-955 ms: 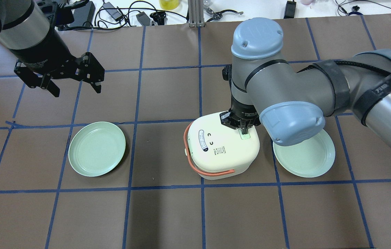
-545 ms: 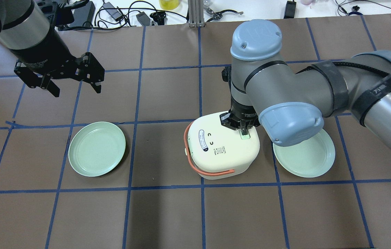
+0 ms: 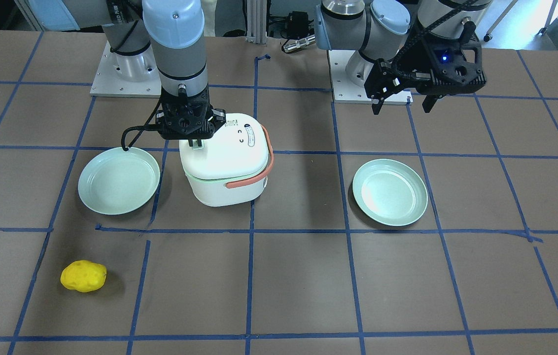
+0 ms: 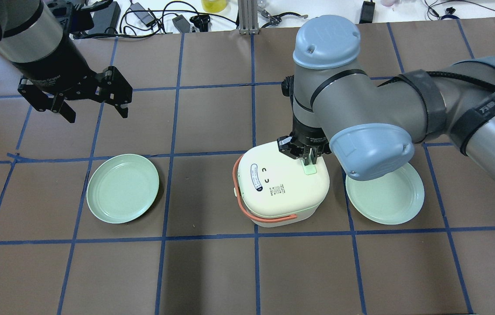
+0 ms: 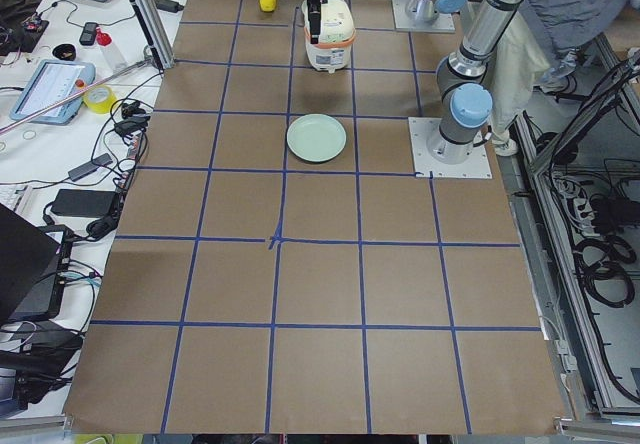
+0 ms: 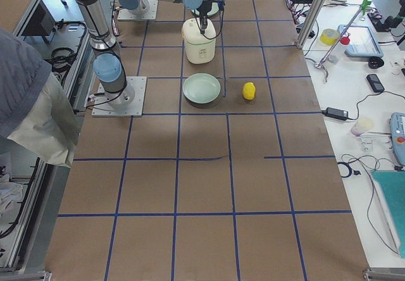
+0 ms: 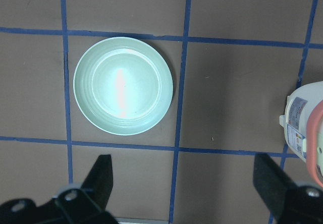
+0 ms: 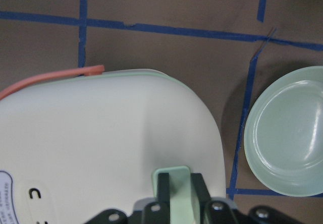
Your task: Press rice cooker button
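Observation:
The white rice cooker [image 4: 280, 188] with an orange handle stands mid-table; it also shows in the front view [image 3: 229, 153] and the right wrist view [image 8: 101, 148]. Its pale green button [image 4: 310, 169] sits at the right edge of the lid. My right gripper [image 4: 308, 161] points straight down with its fingers nearly together, tips right at the button [image 8: 174, 181]. I cannot tell whether they touch it. My left gripper [image 4: 96, 114] is open and empty, hovering high at the far left, apart from the cooker.
A green plate [image 4: 123, 188] lies left of the cooker and another green plate [image 4: 385, 194] lies right of it, partly under my right arm. A yellow lumpy object [image 3: 83, 276] lies near the operators' edge. Cables and gear line the far table edge.
My right wrist and gripper have shifted slightly up in the overhead view, the fingertips drawing back a little over the button. The cooker, plates and left arm have not moved.

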